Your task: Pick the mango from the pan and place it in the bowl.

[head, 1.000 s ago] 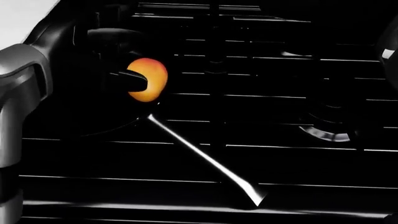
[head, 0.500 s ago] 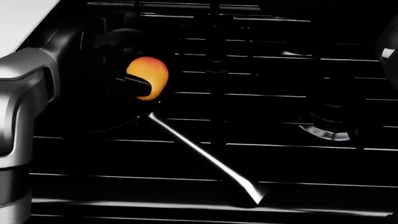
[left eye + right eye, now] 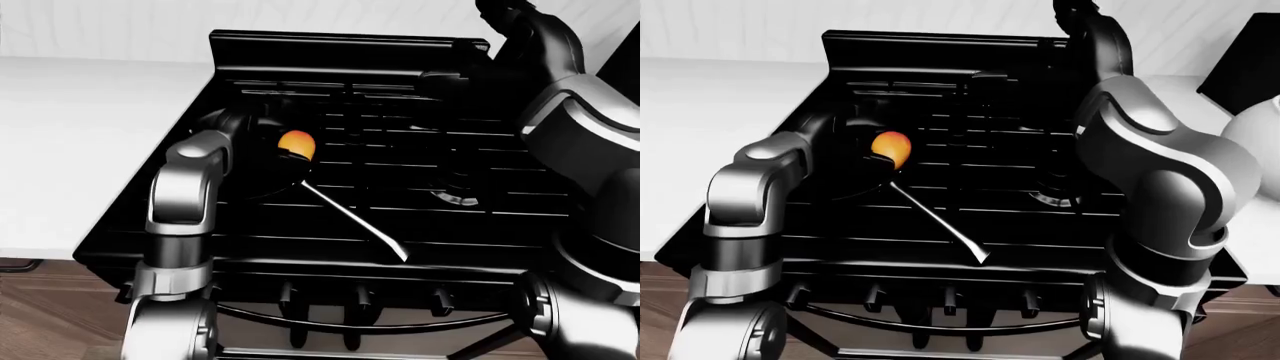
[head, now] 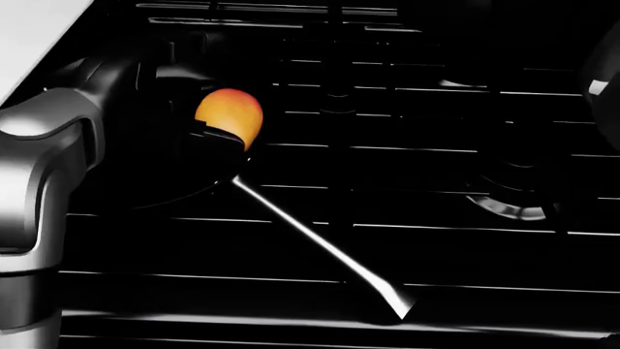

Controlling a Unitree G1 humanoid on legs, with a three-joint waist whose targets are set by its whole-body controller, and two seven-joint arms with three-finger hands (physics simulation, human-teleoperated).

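I'm at the pick step: my left hand is around the mango, which sits in the black pan on the stove's left burner area. Dark fingers cross the lower-left of the orange fruit in the head view, so I judge I'm grasping it, though black fingers on a black pan make full closure hard to confirm. Can't tell if the mango is off the pan floor yet or just pinned against it.

My right hand is raised at the far side of the stove, near the backguard; fingers too dark to read, so I can't tell if it's released or clenched. It holds nothing I can see.

The pan handle is a thin bright bar running from the pan toward the near right, ending just short of the stove's near edge.

Next move, as I judge it: lift the mango straight up over the pan rim, then carry it to the bowl. A white rounded shape at the right edge of the right-eye view may be the bowl, but only a sliver shows, so I can't be sure.

Room: white counter on the left is open. If the bowl is on the right, the path crosses the grates, w/ my right arm bulky in that lane. Knobs line the near face, below the handle tip.
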